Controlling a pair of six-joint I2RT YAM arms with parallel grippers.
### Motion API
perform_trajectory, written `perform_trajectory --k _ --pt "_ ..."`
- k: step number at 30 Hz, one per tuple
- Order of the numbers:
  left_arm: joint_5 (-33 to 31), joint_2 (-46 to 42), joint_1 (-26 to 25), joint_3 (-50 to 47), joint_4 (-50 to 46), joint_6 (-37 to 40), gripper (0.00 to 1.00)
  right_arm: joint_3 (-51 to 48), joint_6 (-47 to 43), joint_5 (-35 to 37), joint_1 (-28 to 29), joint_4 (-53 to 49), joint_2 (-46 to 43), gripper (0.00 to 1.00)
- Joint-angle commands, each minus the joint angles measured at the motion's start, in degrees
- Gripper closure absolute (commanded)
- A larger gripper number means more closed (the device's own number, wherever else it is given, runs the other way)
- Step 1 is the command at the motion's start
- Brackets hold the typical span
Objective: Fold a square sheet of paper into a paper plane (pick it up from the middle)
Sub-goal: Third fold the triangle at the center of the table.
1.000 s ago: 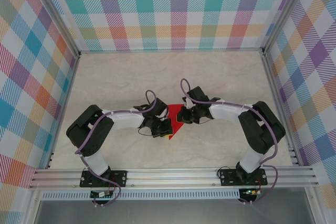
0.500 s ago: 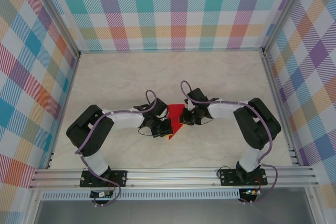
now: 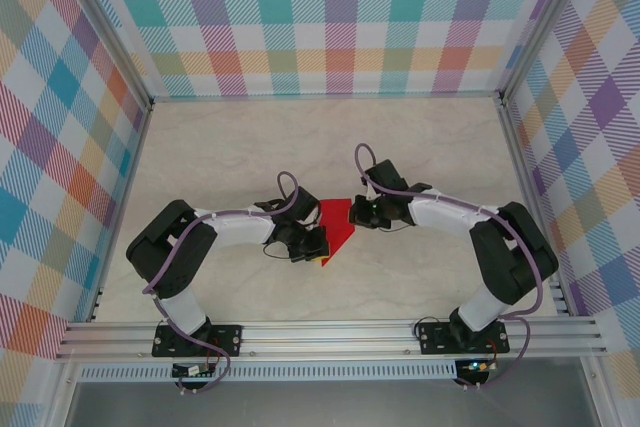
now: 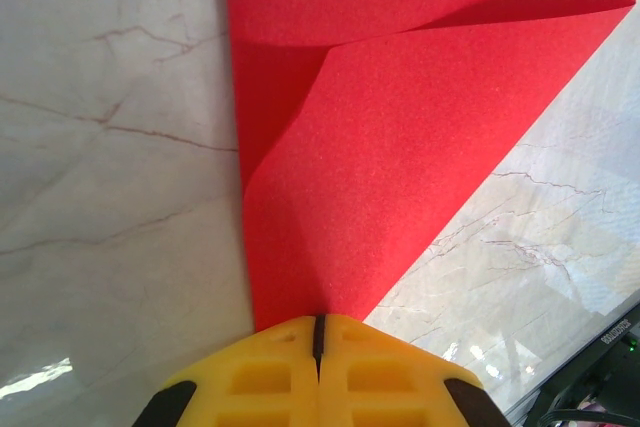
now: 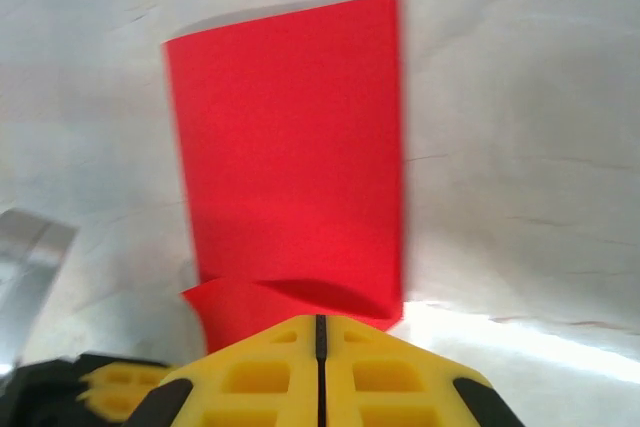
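The square sheet of paper (image 3: pixel 336 225) lies partly folded on the pale marbled table (image 3: pixel 250 147), near the front and midway between the two arms. Its red face is up, and one flap is lifted off the rest with a shadow beneath it.

The left gripper (image 3: pixel 312 247) has its yellow fingers (image 4: pixel 260 377) pressed together. Their tips sit on the narrow near corner of the paper (image 4: pixel 400 147), covering that point.

The right gripper (image 3: pixel 358 213) comes in from the opposite side, its fingers also together. In the right wrist view the near edge of the paper (image 5: pixel 290 147) curls up under the fingertips (image 5: pixel 380 377). It is not pinched there; the fingers are above it.

Both arms bend inward, so their wrists and purple cables (image 3: pixel 285 187) crowd the sheet from either side. Bare table stretches beyond it to the checked walls (image 3: pixel 320 17). A metal rail (image 3: pixel 330 332) runs along the front edge.
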Motion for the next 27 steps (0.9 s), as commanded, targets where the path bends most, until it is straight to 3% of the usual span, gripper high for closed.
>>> perform_trajectory --k 1,6,17,27 --pt "-7.6 3.7 -0.2 -2.8 -10.1 -0.4 0.96 -0.2 1.8 -6.0 1.7 2.3 2.5 0.92" --pt "-7.8 3.3 -0.2 -2.7 -10.4 -0.3 0.96 -0.5 3.2 -9.4 2.4 5.4 6.4 0.92" --pt "-6.6 -0.3 -0.2 0.5 -10.1 1.5 0.95 -2.1 2.9 -5.1 2.3 2.7 9.5 0.94" --pt "-2.7 -3.5 -0.2 2.4 1.5 -0.1 0.92 -3.8 4.1 -4.1 2.3 3.7 11.1 0.94"
